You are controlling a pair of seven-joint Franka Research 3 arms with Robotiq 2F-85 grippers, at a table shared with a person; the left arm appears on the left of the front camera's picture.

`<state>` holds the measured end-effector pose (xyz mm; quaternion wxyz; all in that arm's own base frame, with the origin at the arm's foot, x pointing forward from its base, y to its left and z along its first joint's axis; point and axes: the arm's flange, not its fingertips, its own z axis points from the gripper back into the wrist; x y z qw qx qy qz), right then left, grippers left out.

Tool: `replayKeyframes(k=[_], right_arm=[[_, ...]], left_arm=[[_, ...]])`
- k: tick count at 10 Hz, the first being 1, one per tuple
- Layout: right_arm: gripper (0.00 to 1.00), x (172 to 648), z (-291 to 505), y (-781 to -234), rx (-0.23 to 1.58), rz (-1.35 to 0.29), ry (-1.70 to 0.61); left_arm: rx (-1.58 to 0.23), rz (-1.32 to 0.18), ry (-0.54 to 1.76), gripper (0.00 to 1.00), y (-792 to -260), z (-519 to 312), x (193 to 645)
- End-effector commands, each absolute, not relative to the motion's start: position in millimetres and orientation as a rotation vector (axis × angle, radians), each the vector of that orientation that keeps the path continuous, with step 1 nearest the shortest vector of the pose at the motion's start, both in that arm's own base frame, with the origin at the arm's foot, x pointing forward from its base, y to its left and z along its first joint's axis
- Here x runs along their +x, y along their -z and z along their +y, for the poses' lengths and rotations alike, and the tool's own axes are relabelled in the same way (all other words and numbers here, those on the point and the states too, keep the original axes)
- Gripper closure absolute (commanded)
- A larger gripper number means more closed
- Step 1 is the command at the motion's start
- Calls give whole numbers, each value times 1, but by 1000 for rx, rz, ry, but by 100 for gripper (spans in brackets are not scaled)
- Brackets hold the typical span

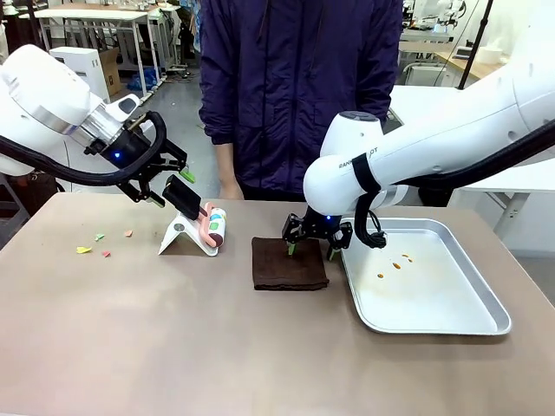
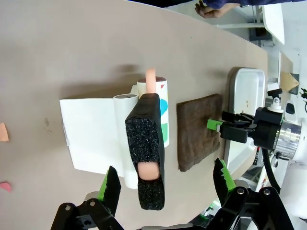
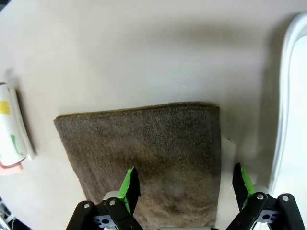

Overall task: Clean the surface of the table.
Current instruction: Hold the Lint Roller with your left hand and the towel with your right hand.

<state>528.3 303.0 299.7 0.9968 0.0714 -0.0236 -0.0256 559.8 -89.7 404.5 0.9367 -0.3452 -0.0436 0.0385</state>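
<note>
Table (image 1: 173,347): brown top, across the full width of the front view; near half bare.
Left gripper (image 2: 164,165): jaws spread wide, one finger on each side of the foam handle (image 2: 146,139); no contact visible.
Roller (image 1: 215,227): white roll with coloured print, pink core running through the black foam handle; rests tilted on a white stand (image 1: 180,234), left of centre.
Cloth (image 1: 289,263): dark brown, flat on the table, between stand and tray.
Right gripper (image 3: 185,167): jaws apart, low over the cloth's tray-side edge; one finger above the cloth, the other beyond its edge.
Tray (image 1: 486,303): silver, right side, just beside the cloth; a few orange specks (image 1: 395,263) inside.
Scraps (image 1: 83,250): small yellow, green and pink bits, far left of the table.
Person (image 1: 295,87): dark jacket, standing at the far edge.
</note>
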Motion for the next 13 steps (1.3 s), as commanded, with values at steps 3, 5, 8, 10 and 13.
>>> replayKeyframes(k=[3,5,8,10,13], right_arm=[[0,528,310,-298,104,-58,64],[60,529,311,-298,107,-54,58],[100,528,312,-297,112,-60,41],[100,528,313,-296,112,-61,34],[100,527,311,-296,135,-59,25]], left_arm=[[-664,-136,-139,20,-401,-99,563],[-659,-128,-130,80,-401,-100,563],[-648,-128,-131,100,-402,-101,562],[-647,-129,-128,100,-404,-100,561],[-654,-138,-126,100,-407,-101,560]])
